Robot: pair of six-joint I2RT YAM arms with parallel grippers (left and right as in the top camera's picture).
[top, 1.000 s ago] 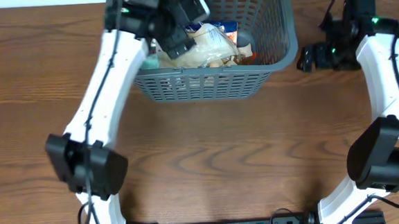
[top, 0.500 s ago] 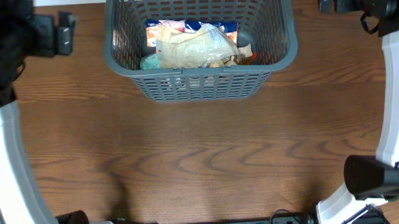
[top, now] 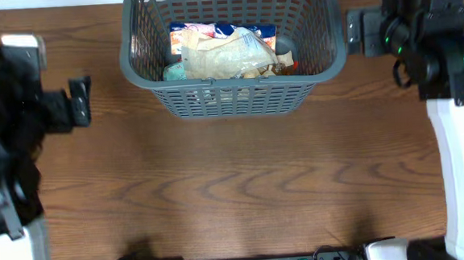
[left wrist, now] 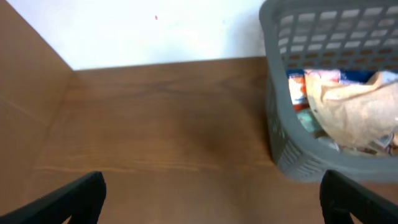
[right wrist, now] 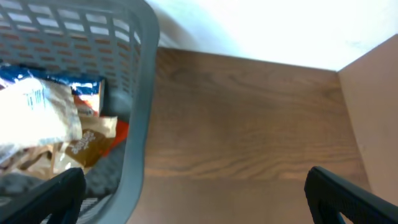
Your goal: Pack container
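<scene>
The dark grey lattice container (top: pixel 328 59) stands at the back middle of the table. It holds several snack packs (top: pixel 227 54), a pale crinkled bag on top. My left gripper (top: pixel 79 103) is raised left of the container, open and empty; its wrist view shows the fingers wide apart (left wrist: pixel 211 199) over bare wood, with the container (left wrist: pixel 280 130) to the right. My right gripper (top: pixel 357 32) is raised right of the container, open and empty; its wrist view shows the fingers apart (right wrist: pixel 196 193), with the container's rim (right wrist: pixel 142 93) and the snack packs (right wrist: pixel 43 118) to the left.
A white wall (left wrist: pixel 155 31) runs behind the table's back edge. Brown wooden tabletop (top: pixel 235 186) lies in front of the container. Both arms are high and fill the left and right sides of the overhead view.
The left arm has left the container and swung out to the left. The right arm has risen and stayed on the right. The packs in the container have not moved.
</scene>
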